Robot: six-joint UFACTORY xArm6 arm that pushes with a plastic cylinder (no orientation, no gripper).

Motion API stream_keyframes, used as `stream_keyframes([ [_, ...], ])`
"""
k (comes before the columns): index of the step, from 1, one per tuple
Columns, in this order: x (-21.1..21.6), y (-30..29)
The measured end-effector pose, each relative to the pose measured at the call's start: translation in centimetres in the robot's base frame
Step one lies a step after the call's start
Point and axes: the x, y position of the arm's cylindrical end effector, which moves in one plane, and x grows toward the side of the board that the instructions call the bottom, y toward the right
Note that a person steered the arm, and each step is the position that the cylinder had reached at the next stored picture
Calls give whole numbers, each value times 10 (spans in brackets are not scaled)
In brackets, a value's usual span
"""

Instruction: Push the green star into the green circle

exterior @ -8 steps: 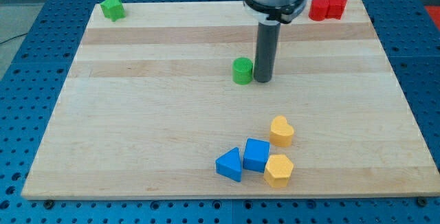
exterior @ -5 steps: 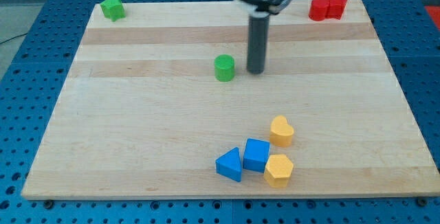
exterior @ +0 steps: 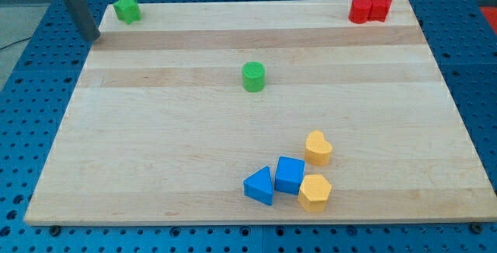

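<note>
The green star [exterior: 126, 8] sits at the board's top left corner. The green circle [exterior: 253, 76], a short cylinder, stands near the board's middle, well to the right of and below the star. My tip [exterior: 92, 36] is at the view's top left, just off the board's left edge, to the left of and a little below the green star, not touching it.
Two red blocks [exterior: 370, 8] sit together at the top right corner. Near the bottom edge are a blue triangle [exterior: 259, 185], a blue cube [exterior: 290, 175], a yellow heart [exterior: 318, 147] and a yellow hexagon [exterior: 314, 192]. The wooden board [exterior: 155, 144] lies on a blue pegboard.
My tip has swept from right of the green circle to the top left, beside the green star. The green circle was pushed a little left and up, then stayed put.
</note>
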Motion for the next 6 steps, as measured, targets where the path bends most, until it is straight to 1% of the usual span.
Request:
stream_keyframes([
  [1,-78,0],
  [2,-78,3],
  [4,-42,52],
  [5,-50,80],
  [6,-77,86],
])
